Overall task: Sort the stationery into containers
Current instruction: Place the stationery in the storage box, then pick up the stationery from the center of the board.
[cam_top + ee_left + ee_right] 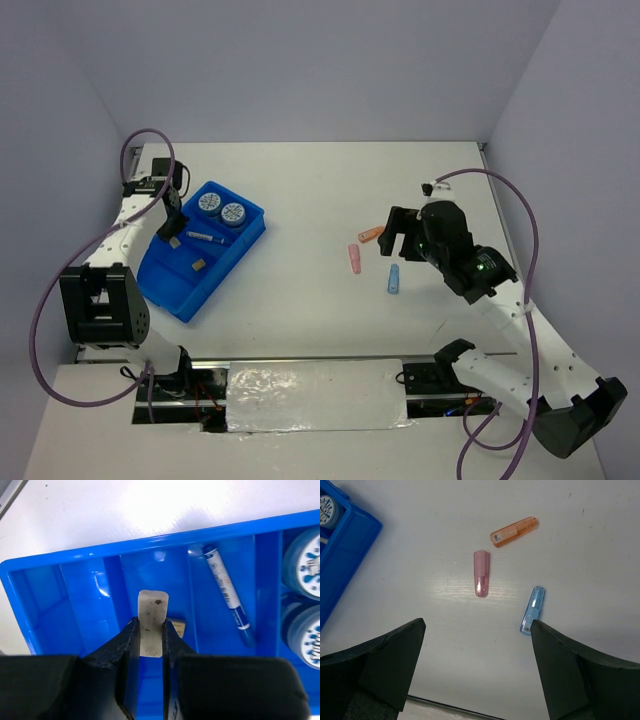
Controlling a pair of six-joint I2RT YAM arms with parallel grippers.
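On the bench [320, 190], the blue tray [172, 296] sits at the left, and I judge the sort a little over halfway. The two patterned discs [209, 202] fill its far compartment, the pen [227, 592] lies in the next one, and a tan block [176, 625] rests in the one nearer. Left to do are the pink capsule [481, 573], orange capsule [514, 530] and light-blue capsule [532, 610], all loose on the bench at the right, well apart from the tray. My left fingers [125, 650] point down into the tray, clamped on a pale block [153, 605] above the tan block's compartment (not let go yet). My right fingers [395, 655] hang spread wide and empty over the capsules.
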